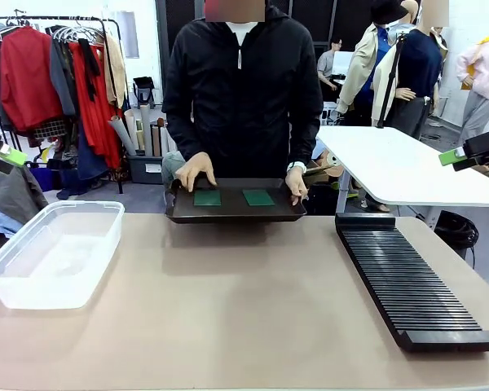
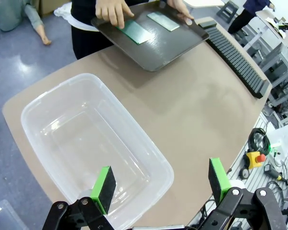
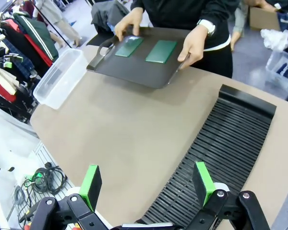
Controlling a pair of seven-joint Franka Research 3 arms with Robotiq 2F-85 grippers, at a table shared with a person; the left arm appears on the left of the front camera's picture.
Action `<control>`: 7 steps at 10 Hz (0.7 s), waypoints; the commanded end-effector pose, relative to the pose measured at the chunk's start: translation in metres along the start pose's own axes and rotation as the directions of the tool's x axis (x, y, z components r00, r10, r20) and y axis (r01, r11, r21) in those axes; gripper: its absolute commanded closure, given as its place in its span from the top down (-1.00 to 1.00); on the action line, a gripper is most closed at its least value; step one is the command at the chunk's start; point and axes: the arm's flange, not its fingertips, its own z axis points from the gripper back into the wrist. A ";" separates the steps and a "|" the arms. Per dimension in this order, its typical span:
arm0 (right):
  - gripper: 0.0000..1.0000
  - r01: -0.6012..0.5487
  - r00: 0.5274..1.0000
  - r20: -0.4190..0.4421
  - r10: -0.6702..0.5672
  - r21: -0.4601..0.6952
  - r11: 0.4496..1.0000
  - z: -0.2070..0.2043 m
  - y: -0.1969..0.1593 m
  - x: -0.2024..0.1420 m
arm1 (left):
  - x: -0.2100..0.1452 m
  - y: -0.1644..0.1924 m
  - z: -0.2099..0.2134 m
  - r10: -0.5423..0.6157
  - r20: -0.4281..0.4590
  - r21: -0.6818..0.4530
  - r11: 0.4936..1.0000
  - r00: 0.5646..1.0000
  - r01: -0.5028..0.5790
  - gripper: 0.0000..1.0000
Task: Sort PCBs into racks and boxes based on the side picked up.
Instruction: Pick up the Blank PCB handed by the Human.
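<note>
Bright, even light from above; soft shadow under the tray [image 2: 168, 45]; faint glare on the box [image 1: 49, 285]; wrist views curve at edges.

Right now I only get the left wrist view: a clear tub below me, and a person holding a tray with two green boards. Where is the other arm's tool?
Observer: The right tool is open, raised above the table on the side of the black slotted rack.
Operator: Is there anything to grip on that tray?
Observer: Yes, it has a handle at its end toward the tub.
</note>
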 end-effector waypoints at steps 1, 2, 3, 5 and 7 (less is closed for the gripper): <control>1.00 0.001 1.000 0.019 -0.002 0.016 1.000 0.000 0.000 0.002 | -0.001 0.000 0.001 -0.009 0.004 -0.008 1.000 1.000 0.009 1.00; 1.00 0.001 1.000 0.019 -0.002 0.016 1.000 0.000 0.000 0.002 | -0.001 0.000 0.001 -0.009 0.004 -0.008 1.000 1.000 0.009 1.00; 1.00 0.001 1.000 0.019 -0.002 0.016 1.000 0.000 0.000 0.002 | -0.001 0.000 0.001 -0.009 0.004 -0.008 1.000 1.000 0.009 1.00; 1.00 0.001 1.000 0.019 -0.002 0.016 1.000 0.000 0.000 0.002 | -0.001 0.000 0.001 -0.009 0.004 -0.008 1.000 1.000 0.009 1.00; 1.00 0.001 1.000 0.019 -0.002 0.016 1.000 0.000 0.000 0.002 | -0.001 0.000 0.001 -0.009 0.004 -0.008 1.000 1.000 0.009 1.00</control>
